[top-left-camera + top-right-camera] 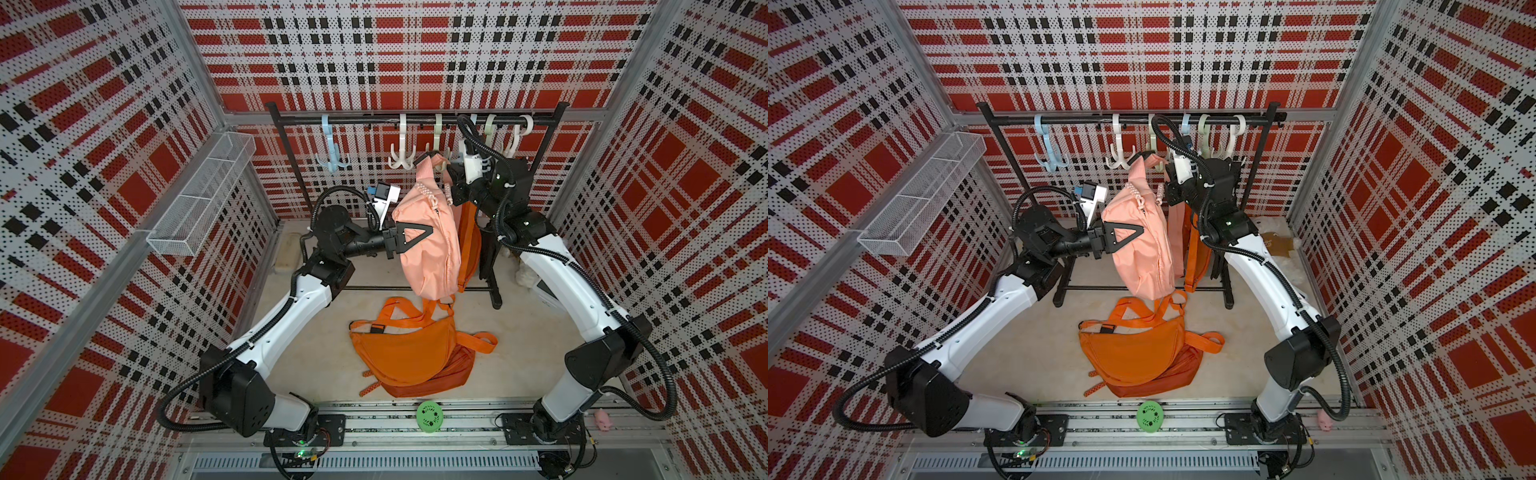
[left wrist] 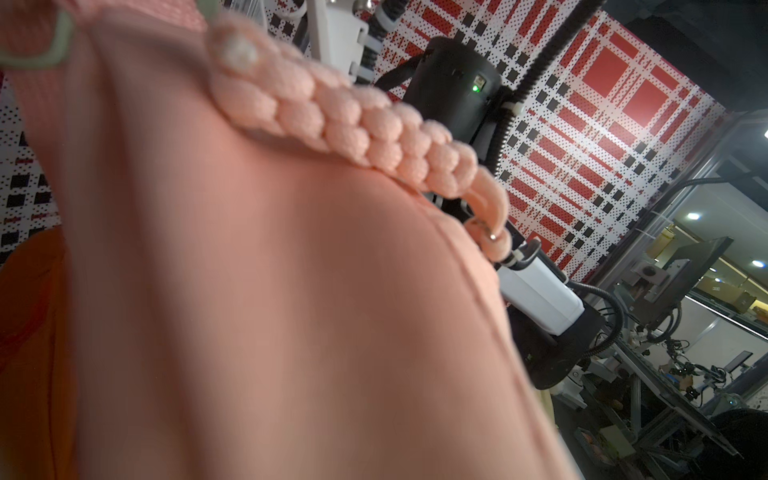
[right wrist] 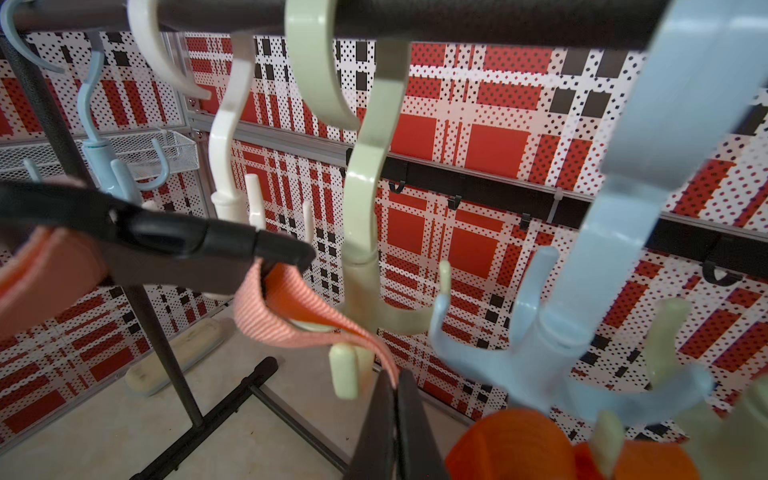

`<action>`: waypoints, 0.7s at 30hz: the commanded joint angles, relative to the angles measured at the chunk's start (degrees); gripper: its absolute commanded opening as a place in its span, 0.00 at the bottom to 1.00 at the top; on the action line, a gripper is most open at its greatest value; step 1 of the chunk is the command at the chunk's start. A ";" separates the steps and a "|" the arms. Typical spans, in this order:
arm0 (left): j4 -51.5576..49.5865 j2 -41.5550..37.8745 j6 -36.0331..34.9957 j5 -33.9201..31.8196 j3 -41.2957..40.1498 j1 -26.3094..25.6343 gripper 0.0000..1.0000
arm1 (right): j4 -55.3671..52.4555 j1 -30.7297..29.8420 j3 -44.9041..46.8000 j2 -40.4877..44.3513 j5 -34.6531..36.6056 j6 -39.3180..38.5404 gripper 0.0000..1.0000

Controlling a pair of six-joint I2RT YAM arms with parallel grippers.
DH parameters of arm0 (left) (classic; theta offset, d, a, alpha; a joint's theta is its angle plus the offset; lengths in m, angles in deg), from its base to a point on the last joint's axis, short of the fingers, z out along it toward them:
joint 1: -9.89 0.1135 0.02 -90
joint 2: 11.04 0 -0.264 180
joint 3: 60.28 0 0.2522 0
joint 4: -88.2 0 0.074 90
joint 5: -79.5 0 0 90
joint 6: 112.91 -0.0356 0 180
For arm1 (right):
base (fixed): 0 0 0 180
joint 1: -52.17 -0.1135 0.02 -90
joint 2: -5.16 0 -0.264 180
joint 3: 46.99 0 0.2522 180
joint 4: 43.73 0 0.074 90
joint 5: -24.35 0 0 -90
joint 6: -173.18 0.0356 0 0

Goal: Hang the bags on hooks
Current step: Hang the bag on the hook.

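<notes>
At left, black left gripper (image 1: 427, 230) with jaws closed, tip lying against the side of the salmon-pink fabric bag (image 1: 432, 266), cloth pinched or not impossible to tell. In the middle, that bag hanging under the black metal rail (image 1: 365, 120), above a heap of orange bags (image 1: 409, 353) on the floor (image 1: 311, 332), its pink webbing strap (image 3: 266, 320) draped across the prongs of a pale green plastic hook (image 3: 365, 199). To the right, right gripper (image 3: 395, 386) clamped shut on that strap, just beside a light blue plastic hook (image 3: 557, 324).
</notes>
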 commanded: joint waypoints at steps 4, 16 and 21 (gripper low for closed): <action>0.68 -2.37 -0.15 -0.38 -3.76 0.06 0.00 | 2.90 0.18 4.71 4.78 -0.76 -1.19 0.29; -4.49 -2.78 -3.53 -1.61 -5.94 -0.74 0.76 | 3.63 0.18 14.02 16.07 -2.53 0.88 0.79; -16.05 -6.32 -12.06 -7.22 -6.11 -1.39 0.87 | 3.70 0.18 19.11 21.56 -2.98 2.55 0.85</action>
